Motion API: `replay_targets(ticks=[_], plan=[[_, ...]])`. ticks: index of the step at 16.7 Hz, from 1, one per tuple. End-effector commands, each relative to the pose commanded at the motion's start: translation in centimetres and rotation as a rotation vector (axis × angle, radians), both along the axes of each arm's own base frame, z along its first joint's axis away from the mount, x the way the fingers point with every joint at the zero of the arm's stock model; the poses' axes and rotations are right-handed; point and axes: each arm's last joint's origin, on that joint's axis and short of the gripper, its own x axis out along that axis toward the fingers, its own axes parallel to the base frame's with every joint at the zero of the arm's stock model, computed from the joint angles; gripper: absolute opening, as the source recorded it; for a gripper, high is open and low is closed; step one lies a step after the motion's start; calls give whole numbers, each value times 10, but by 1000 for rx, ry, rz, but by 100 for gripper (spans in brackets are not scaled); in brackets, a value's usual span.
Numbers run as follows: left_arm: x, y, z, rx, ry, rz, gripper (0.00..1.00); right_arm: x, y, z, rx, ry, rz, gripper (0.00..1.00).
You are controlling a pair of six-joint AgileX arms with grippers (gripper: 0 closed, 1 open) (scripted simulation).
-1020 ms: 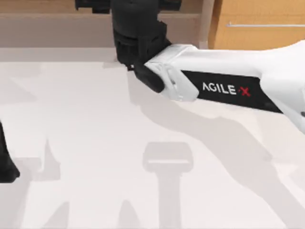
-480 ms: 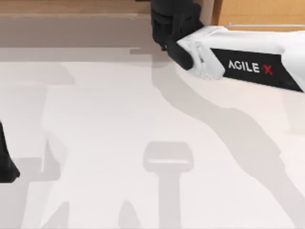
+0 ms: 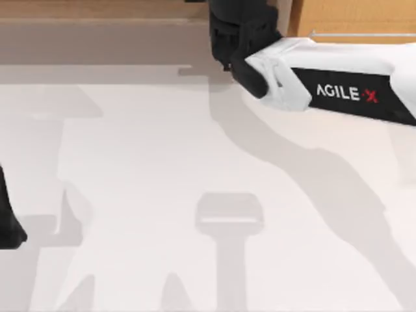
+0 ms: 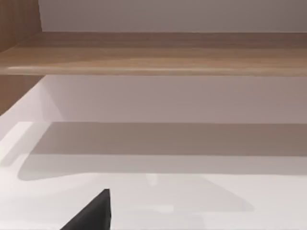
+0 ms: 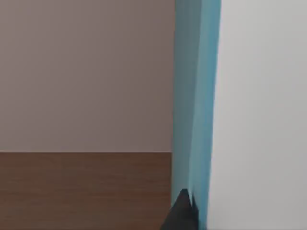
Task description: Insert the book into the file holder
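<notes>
My right arm reaches in from the right, and its black gripper [image 3: 238,31] hangs over the table's far edge, near the middle. In the right wrist view the book [image 5: 194,96] stands close to the camera as an upright teal band with white beside it. A black fingertip [image 5: 182,213] lies against the teal cover, so the right gripper looks shut on the book. The file holder is out of view. My left arm [image 3: 8,224] stays parked at the table's left edge; a dark finger [image 4: 91,216] juts into the left wrist view.
A wooden shelf [image 4: 158,52] and a pale wall run along the back of the white table [image 3: 143,169]. A wooden cabinet [image 3: 354,18] stands at the back right. A brown wooden surface [image 5: 81,189] lies below the held book.
The right arm swung to the right and toward the back edge, carrying its gripper from left of centre to right of centre. In the last half second it only crept right. The left arm stayed still.
</notes>
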Motion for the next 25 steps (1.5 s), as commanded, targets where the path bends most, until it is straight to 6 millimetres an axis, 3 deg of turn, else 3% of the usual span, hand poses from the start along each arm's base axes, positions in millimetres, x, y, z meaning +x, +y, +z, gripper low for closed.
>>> replay_targets(ticks=[10,18,22,25], plan=[[0,0,0,0,0,0,100,-32,-27,-9,205,-30,203,0],[0,0,0,0,0,0,100,-80,-46,-21,427,39,507,0],[0,0,0,0,0,0,100,-103,-68,-46,516,194,629,0],[0,0,0,0,0,0,100,-118,-99,-73,589,363,651,0]])
